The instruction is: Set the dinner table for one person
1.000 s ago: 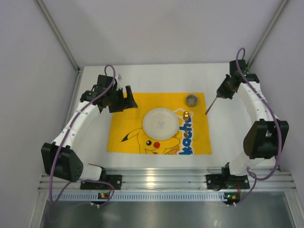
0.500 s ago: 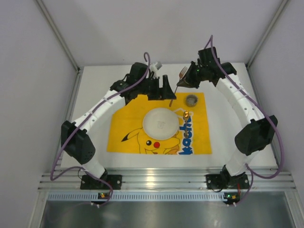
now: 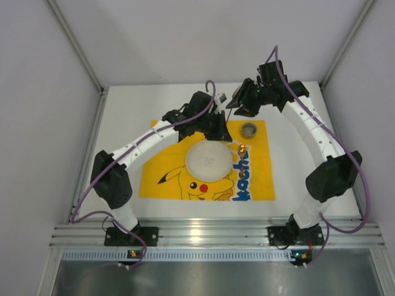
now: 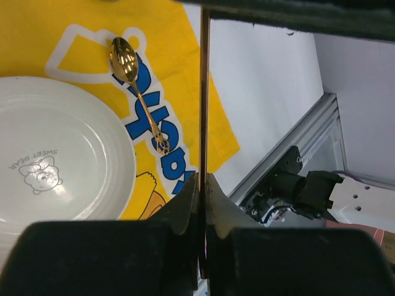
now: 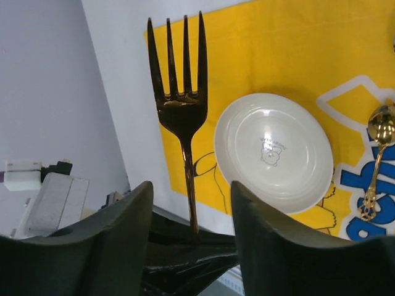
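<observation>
One white dinner table (image 3: 120, 108) carries a yellow cloth (image 3: 259, 179) at its centre, with the plate (image 3: 209, 160) mid-cloth. Step judged: fork (image 5: 180, 111) handover at plate's 12 o'clock. The left gripper (image 4: 200, 185) pinches the handle; the right gripper (image 5: 191, 185) has its fingers spread on either side. Next: right backs off, left lays the fork at plate's 9 o'clock, opposite the spoon (image 4: 139, 95) at 3 o'clock.

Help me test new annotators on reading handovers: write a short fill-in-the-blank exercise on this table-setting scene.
1. The fork has ____ tines.
2. The left gripper is shut on the fork's ____.
3. The gold spoon lies on the yellow cloth, beside the white ____.
4. The right gripper has its jaws ____ around the fork.

Missing words: four; handle; plate; open.
</observation>
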